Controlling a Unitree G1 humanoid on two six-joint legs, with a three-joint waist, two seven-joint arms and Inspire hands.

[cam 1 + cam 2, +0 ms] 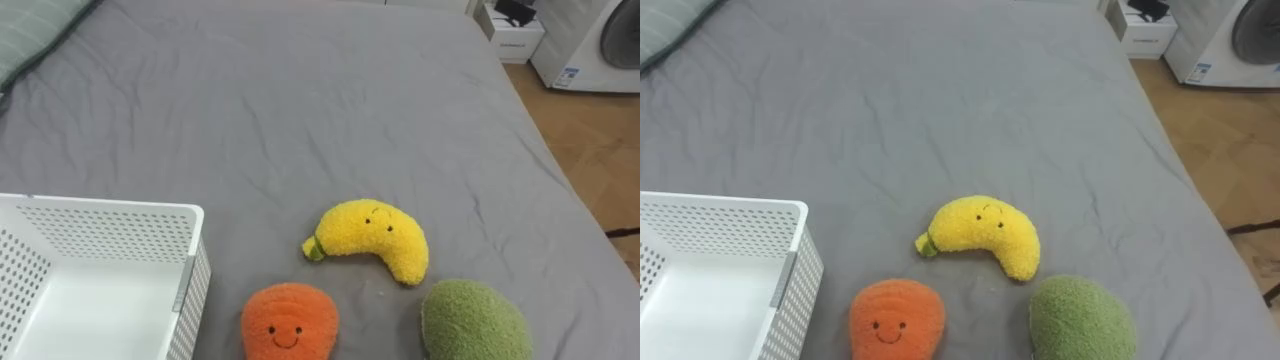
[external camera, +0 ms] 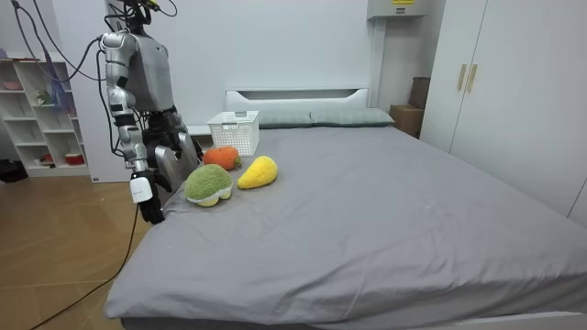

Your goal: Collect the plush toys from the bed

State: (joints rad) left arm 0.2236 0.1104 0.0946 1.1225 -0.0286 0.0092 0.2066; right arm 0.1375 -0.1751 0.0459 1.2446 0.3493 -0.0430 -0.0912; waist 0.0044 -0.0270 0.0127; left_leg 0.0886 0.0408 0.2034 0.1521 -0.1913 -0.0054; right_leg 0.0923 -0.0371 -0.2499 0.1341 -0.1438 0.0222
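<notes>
The robot's right hand (image 2: 151, 211) is hanging at the end of a lowered arm in the room view, close beside the edge of the bed (image 1: 300, 100) and lower than the mattress top. It is showing too small and dark there to tell whether it is open or closed. It is hanging apart from the toys.

Three plush toys are lying on the grey sheet near the robot's side of the bed, all of them outside the basket (image 1: 110, 212). The yellow banana (image 1: 372, 238) is lying in the middle, curved, with a small face showing and its green stem end pointing towards the basket. The orange toy (image 1: 289, 320), wearing a smiling face, is lying nearer the robot and to the banana's left, close to the basket's corner but apart from it. The green toy (image 1: 473, 322), round and fuzzy, is lying nearer the robot on the banana's right, just beside the banana's far end; whether the two are touching cannot be told.

The basket, white with perforated walls, is standing on the sheet to the robot's left of the toys. A striped pillow (image 1: 35, 30) is lying at the far left corner. Beyond the far right edge of the bed, a washing machine (image 1: 600, 45) and a white box (image 1: 515, 38) are standing on the wooden floor (image 1: 590, 140).

The robot is standing upright at the side of the bed on the room view's left, with a white shelf (image 2: 37, 110) standing behind it.
</notes>
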